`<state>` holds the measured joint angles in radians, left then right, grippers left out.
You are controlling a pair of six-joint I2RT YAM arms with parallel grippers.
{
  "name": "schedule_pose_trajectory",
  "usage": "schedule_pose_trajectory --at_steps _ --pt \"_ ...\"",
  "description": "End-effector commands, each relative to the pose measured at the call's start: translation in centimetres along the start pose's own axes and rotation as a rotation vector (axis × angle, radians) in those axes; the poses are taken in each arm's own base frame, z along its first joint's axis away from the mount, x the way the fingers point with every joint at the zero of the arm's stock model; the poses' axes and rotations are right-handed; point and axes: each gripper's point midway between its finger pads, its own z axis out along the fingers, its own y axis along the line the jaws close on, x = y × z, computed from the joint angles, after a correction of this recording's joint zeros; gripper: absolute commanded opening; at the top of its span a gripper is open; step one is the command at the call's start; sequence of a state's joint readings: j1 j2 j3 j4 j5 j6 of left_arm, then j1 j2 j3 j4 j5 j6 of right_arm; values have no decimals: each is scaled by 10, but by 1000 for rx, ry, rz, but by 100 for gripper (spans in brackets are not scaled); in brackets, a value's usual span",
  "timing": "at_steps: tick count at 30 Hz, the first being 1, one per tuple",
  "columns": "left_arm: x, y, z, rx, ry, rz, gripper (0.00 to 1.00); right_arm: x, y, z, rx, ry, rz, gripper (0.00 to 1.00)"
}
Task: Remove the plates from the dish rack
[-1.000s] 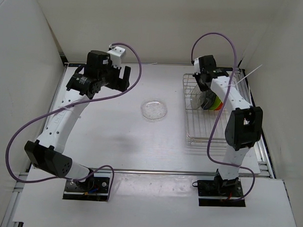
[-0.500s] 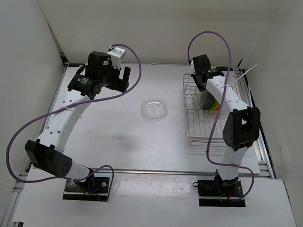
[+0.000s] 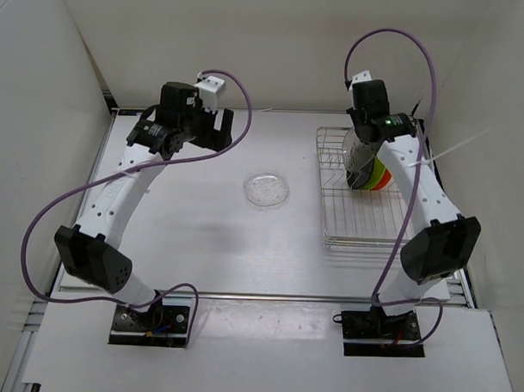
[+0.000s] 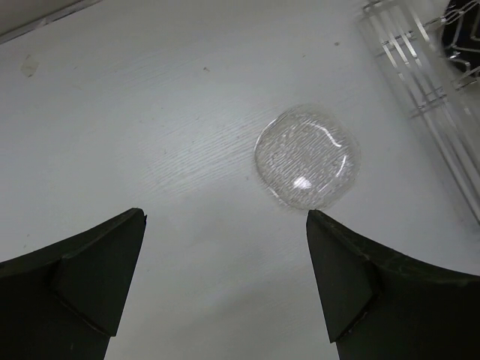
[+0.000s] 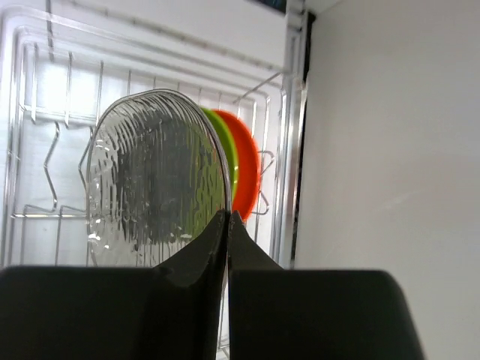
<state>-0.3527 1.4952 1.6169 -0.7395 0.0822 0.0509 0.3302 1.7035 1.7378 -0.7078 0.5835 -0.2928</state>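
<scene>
The silver wire dish rack [image 3: 347, 235] stands at the right. A clear ribbed plate [image 5: 150, 176] is held on edge above it, with something dark behind it [image 3: 357, 173], then a lime green plate [image 5: 229, 154] and an orange plate [image 5: 247, 161]. My right gripper [image 5: 227, 216] is shut on the clear plate's rim; from above, this gripper [image 3: 360, 156] sits over the rack's back. Another clear plate [image 3: 266, 189] lies flat on the table. My left gripper [image 3: 216, 130] is open and empty above the table, up and left of that plate [image 4: 306, 156].
White enclosure walls stand close behind and to the right of the rack [image 5: 390, 150]. The rack's corner [image 4: 420, 67] shows at the left wrist view's upper right. Purple cables loop over both arms.
My right wrist has swung right and turned over the rack's back, with its cable loop rising. My left wrist has shifted slightly right. The clear plate on the table has not moved.
</scene>
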Motion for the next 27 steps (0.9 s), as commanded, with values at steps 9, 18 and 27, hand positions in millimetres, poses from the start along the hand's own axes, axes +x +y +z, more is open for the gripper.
schedule_pose_trajectory --at_steps 9,18,27 --pt "-46 -117 11 658 -84 -29 100 -37 13 -99 -383 -284 156 0" --pt "-62 -183 12 890 -50 -42 100 -35 58 -129 -683 -329 160 0" --pt "-46 -203 31 913 7 -34 94 -45 70 -148 -805 -363 170 0"
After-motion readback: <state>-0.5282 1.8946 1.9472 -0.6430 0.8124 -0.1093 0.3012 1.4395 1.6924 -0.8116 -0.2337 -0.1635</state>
